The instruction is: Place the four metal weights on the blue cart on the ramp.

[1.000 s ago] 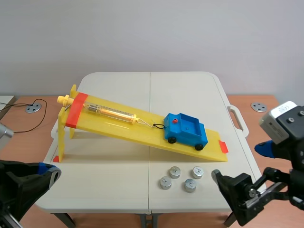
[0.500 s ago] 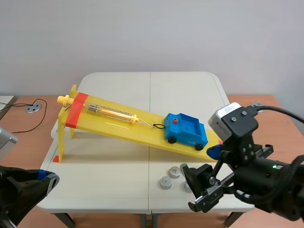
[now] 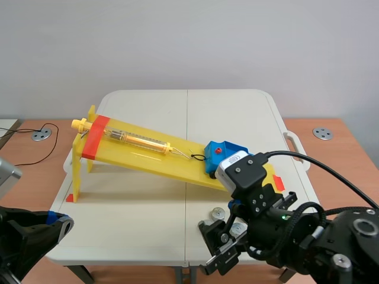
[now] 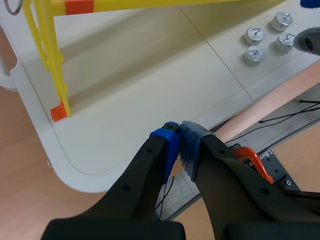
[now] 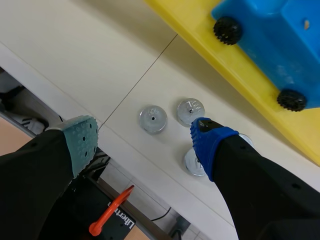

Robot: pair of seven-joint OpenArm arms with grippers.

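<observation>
The right gripper [image 5: 142,136] hangs above the table [image 3: 136,207], pointing down, with its fingers partly open and nothing in them. Its arm leans in low over the near edge. Four weights [image 4: 254,54] sit close together on the table right under it, just beside the low end of the yellow ramp [image 3: 148,155]. The blue cart [image 5: 270,50] sits on that low end. The left gripper [image 4: 177,145] is low by the table's near left corner, fingers pressed together, holding nothing.
</observation>
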